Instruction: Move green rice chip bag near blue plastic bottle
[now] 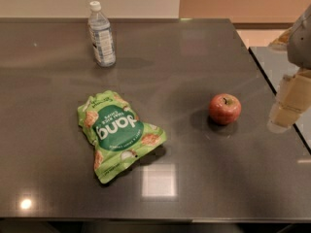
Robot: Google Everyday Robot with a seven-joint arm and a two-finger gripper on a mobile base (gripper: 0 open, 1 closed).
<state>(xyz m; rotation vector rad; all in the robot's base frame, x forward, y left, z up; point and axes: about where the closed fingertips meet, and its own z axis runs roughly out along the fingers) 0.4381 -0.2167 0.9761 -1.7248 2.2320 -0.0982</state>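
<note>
The green rice chip bag [118, 133] lies flat on the dark grey table [194, 57], left of centre, with its dark green round patch facing up. The blue plastic bottle [101, 34] stands upright at the back left, well behind the bag. My gripper [287, 111] hangs at the right edge of the view, over the table's right side. It is far to the right of the bag and holds nothing that I can see.
A red apple [225, 108] sits on the table right of centre, between the bag and the gripper. A second dark surface [274, 64] adjoins the table at the back right. The table's front edge runs along the bottom.
</note>
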